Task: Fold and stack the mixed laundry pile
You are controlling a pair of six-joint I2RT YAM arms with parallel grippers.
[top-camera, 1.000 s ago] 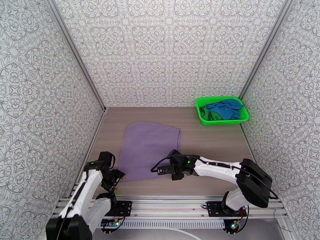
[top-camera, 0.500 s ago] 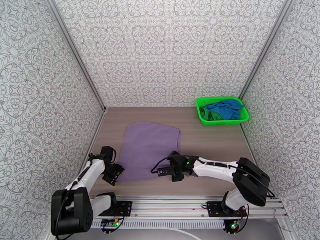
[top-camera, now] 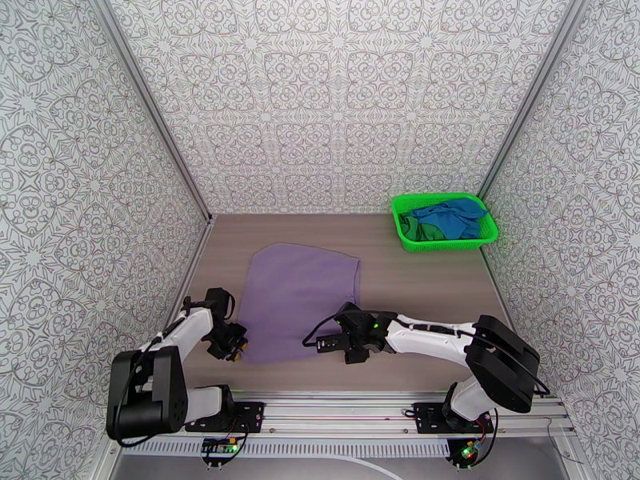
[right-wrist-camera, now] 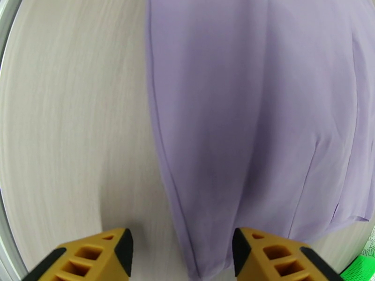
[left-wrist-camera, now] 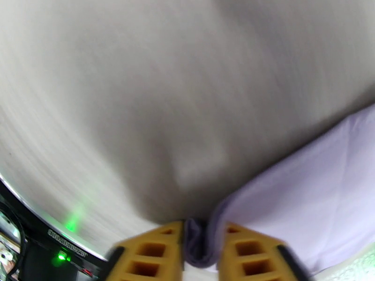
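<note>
The left gripper (left-wrist-camera: 201, 244) is clamped on the near left corner of the lavender-grey garment (left-wrist-camera: 318, 202), with cloth pinched between its jaws. The right gripper (right-wrist-camera: 180, 251) is held apart over the garment's near right edge. The garment is spread flat on the table (top-camera: 416, 290); the blue garment (top-camera: 458, 218) and dark green garment (top-camera: 416, 228) are bundled in the basket (top-camera: 440, 245) at the far right.

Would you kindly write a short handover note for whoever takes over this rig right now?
Left gripper: shut on the near-left corner of the lavender garment.
Right gripper: open over its near-right corner, nothing clamped.
Blue garment and dark green garment lie in the green basket, far right.
Done: lavender garment spread flat on the table.
Left: fold all three, stack.
</note>
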